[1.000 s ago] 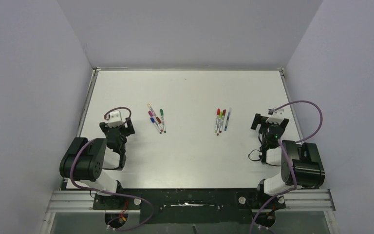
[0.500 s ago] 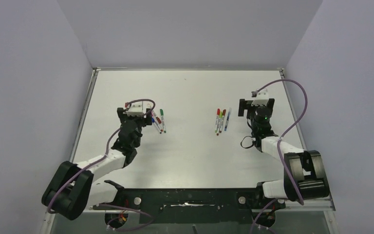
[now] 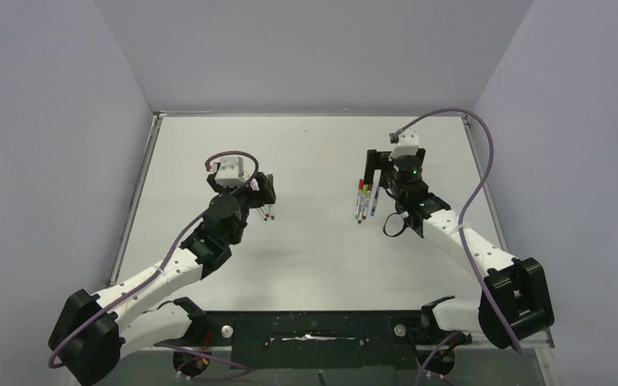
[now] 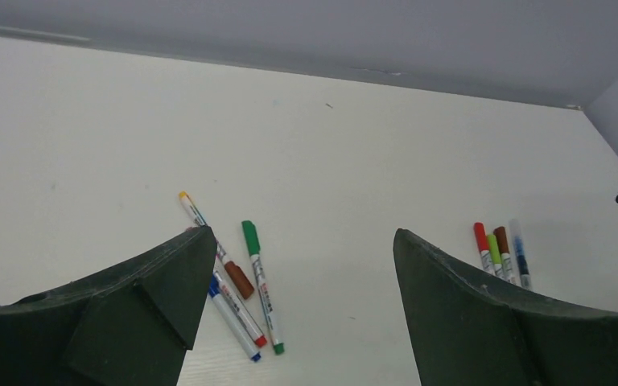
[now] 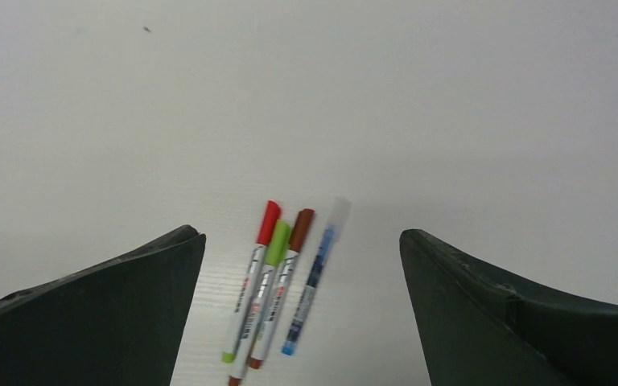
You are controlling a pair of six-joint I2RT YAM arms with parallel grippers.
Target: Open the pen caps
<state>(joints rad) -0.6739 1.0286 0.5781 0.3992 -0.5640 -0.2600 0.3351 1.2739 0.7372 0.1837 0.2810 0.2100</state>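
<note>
The pens lie in two small groups on the white table, and every one seems to have its cap still on. The right group is low in the middle of the right wrist view. It has four pens side by side, three of them close together, with a red cap, a lime cap, a brown cap and a pale clear cap at their upper ends. The left group is in the lower left of the left wrist view and lies more loosely; its green cap is the easiest to see. The right gripper hangs over its group with the jaws wide apart and nothing in them. The left gripper is also released and empty, and its group is near the finger at the left of that view. I judge the pens to be light, stiff and smooth, so they will roll and slip easily. The pen caps are short and probably sit with a tight snap. It seems best to hold the barrel in the middle with one gripper, take the cap with the other, and pull straight along the pen. The touching neighbours are the main obstacle for a finger. Otherwise only the grey walls stand around, well apart.
</note>
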